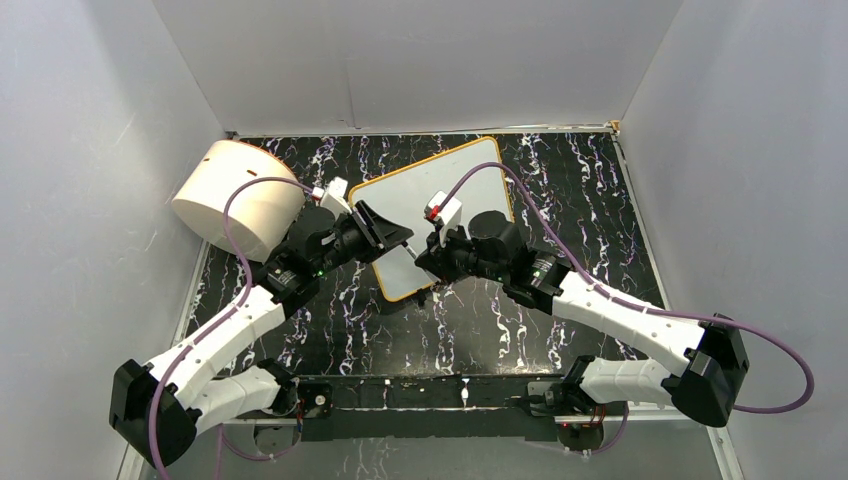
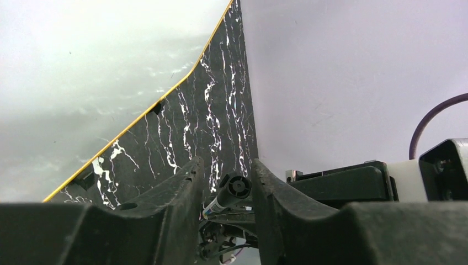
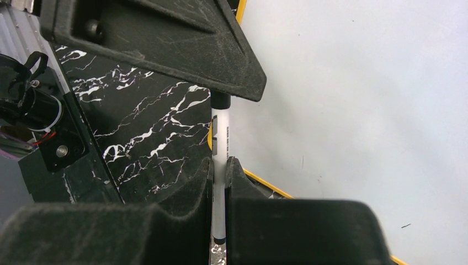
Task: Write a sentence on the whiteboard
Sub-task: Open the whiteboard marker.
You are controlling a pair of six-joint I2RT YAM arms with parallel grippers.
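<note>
The whiteboard (image 1: pixel 450 185) lies tilted on the black marble table, white with an orange rim. Its face is blank in the left wrist view (image 2: pixel 83 83) and the right wrist view (image 3: pixel 359 99); no sentence shows. My right gripper (image 1: pixel 428 262) (image 3: pixel 219 163) is shut on the white body of a marker (image 3: pixel 221 132) over the board's near-left edge. My left gripper (image 1: pixel 395 235) (image 2: pixel 226 165) faces it, its fingers apart around the marker's black cap end (image 2: pixel 236 189), with a gap on one side. The left gripper's finger (image 3: pixel 165 44) covers the cap in the right wrist view.
A big cream cylinder (image 1: pixel 240 195) lies at the back left, close behind my left arm. Grey walls close in the table (image 1: pixel 560 180) on three sides. The board's black clip feet (image 2: pixel 85 178) rest on the marble.
</note>
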